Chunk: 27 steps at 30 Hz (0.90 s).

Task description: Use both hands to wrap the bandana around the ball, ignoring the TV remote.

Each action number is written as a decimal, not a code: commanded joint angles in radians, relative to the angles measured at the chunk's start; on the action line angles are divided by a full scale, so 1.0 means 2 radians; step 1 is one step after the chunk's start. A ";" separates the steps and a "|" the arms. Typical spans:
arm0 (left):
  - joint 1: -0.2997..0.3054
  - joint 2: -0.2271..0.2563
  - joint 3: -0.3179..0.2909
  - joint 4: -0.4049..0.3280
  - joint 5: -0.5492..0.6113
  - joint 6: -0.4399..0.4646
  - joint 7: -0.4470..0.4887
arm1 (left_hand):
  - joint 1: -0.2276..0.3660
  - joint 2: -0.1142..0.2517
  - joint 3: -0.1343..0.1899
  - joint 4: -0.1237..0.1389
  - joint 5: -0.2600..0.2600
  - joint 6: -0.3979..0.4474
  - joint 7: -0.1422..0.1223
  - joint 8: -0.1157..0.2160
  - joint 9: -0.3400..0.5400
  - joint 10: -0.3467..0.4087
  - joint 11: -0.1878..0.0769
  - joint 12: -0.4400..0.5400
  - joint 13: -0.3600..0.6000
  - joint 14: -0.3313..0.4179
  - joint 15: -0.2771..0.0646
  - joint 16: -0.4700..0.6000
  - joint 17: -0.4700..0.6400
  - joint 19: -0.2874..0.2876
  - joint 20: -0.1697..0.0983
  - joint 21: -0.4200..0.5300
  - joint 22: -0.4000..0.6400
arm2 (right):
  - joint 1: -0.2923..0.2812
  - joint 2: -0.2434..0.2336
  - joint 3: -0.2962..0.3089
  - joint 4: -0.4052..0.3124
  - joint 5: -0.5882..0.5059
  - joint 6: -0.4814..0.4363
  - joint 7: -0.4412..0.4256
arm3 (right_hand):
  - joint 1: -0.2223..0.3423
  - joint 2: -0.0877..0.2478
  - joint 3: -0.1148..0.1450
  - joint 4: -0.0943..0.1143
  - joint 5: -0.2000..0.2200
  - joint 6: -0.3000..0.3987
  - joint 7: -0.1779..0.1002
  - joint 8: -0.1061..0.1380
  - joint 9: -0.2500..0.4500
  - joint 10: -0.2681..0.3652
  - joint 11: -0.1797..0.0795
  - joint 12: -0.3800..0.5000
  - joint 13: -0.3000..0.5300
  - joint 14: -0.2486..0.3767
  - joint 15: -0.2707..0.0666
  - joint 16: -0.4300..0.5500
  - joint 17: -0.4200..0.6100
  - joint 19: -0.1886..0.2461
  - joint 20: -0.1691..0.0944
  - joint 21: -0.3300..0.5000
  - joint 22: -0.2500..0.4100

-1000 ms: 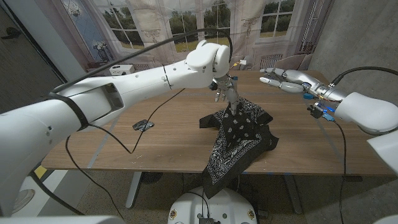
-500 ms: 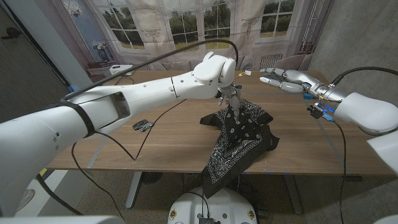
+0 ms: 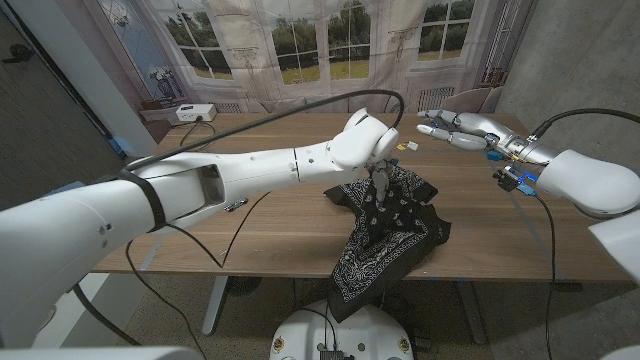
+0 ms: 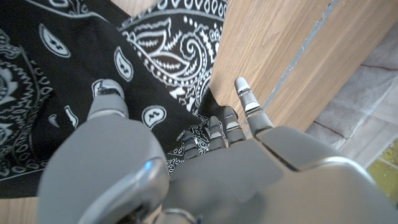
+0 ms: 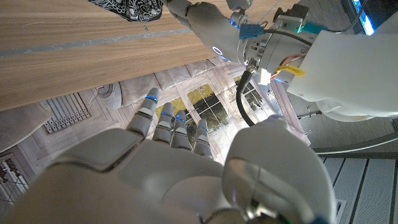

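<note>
With the left hand (image 3: 381, 178) pinching a fold of the black bandana (image 3: 392, 228) heaped below its fingers, the right hand (image 3: 455, 129) hovers spread and empty well apart; wrapping looks barely begun, any ball hidden.

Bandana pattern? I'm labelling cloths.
The bandana is black with white paisley print, clearest in the left wrist view.

Glossy white arm shells w/ black cables, silver-grey jointed hands – left hand (image 3: 381, 180), right hand (image 3: 455, 129)
</note>
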 commanded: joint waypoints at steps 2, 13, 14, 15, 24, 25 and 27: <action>0.075 -0.015 -0.018 0.032 0.118 -0.048 0.038 | 0.033 0.018 0.000 -0.006 -0.001 0.036 -0.001 0.017 0.005 0.033 -0.009 0.024 0.009 0.038 -0.023 0.013 0.006 0.055 -0.002 0.015 0.002 | 0.005 -0.005 -0.007 -0.006 -0.006 -0.017 -0.003 | 0.002 0.004 -0.004 0.001 -0.001 0.002 0.000 -0.001 0.001 0.004 0.000 -0.001 0.002 0.005 0.001 0.003 0.001 0.005 0.001 0.000 0.001; 0.154 -0.009 -0.084 0.050 0.126 -0.076 0.143 | 0.131 0.051 0.020 -0.019 -0.019 0.275 0.055 0.104 0.006 0.176 -0.046 0.114 0.030 0.202 -0.084 0.059 0.022 0.215 -0.117 0.060 0.000 | 0.022 -0.013 -0.018 -0.004 -0.004 -0.028 -0.002 | 0.001 0.008 -0.004 0.002 -0.002 0.005 0.000 0.000 0.001 0.007 0.000 0.000 0.001 0.006 -0.001 0.003 0.000 0.008 0.002 0.000 0.001; 0.159 -0.008 -0.088 0.050 0.128 -0.075 0.152 | 0.141 0.051 0.024 -0.020 -0.019 0.302 0.068 0.111 0.005 0.193 -0.049 0.122 0.029 0.217 -0.089 0.060 0.020 0.225 -0.126 0.063 -0.001 | 0.023 -0.015 -0.018 -0.003 -0.004 -0.029 -0.001 | 0.000 0.009 -0.004 0.003 -0.002 0.005 0.000 0.000 0.001 0.007 -0.001 0.000 0.001 0.006 -0.001 0.004 -0.001 0.008 0.002 0.000 0.001; 0.163 -0.008 -0.089 0.050 0.132 -0.075 0.158 | 0.153 0.053 0.029 -0.021 -0.017 0.330 0.089 0.117 0.004 0.208 -0.048 0.128 0.025 0.235 -0.090 0.062 0.020 0.239 -0.138 0.067 -0.002 | 0.025 -0.016 -0.019 -0.003 -0.003 -0.031 -0.001 | 0.000 0.009 -0.004 0.003 -0.002 0.005 0.000 0.000 0.001 0.008 -0.001 0.000 0.001 0.006 -0.001 0.004 -0.001 0.008 0.002 0.000 0.001; 0.198 -0.009 -0.105 0.055 0.170 -0.060 0.213 | 0.258 0.076 0.069 -0.026 -0.011 0.452 0.132 0.144 0.016 0.336 -0.068 0.187 0.032 0.398 -0.133 0.117 0.056 0.305 -0.192 0.110 0.001 | 0.037 -0.026 -0.029 -0.006 -0.005 -0.043 -0.003 | -0.001 0.012 -0.004 0.004 -0.003 0.006 0.000 0.000 0.001 0.009 -0.001 0.000 0.000 0.007 -0.002 0.004 -0.002 0.011 0.002 0.000 0.001; 0.201 -0.010 -0.107 0.057 0.170 -0.061 0.215 | 0.263 0.074 0.066 -0.025 -0.012 0.456 0.136 0.146 0.021 0.341 -0.067 0.192 0.036 0.405 -0.136 0.124 0.065 0.307 -0.195 0.114 0.002 | 0.038 -0.028 -0.030 -0.006 -0.006 -0.045 -0.003 | 0.000 0.012 -0.004 0.004 -0.003 0.007 0.000 0.000 0.001 0.009 -0.001 0.000 0.000 0.008 -0.003 0.004 -0.002 0.011 0.001 0.000 0.001; 0.203 -0.012 -0.109 0.061 0.175 -0.062 0.217 | 0.273 0.071 0.062 -0.025 -0.012 0.461 0.138 0.150 0.030 0.344 -0.069 0.199 0.043 0.423 -0.137 0.137 0.082 0.311 -0.197 0.123 0.003 | 0.040 -0.029 -0.032 -0.006 -0.004 -0.046 -0.003 | 0.000 0.013 -0.004 0.003 -0.003 0.009 0.000 0.000 0.001 0.009 -0.001 0.000 0.000 0.008 -0.002 0.004 -0.002 0.012 0.001 0.000 0.001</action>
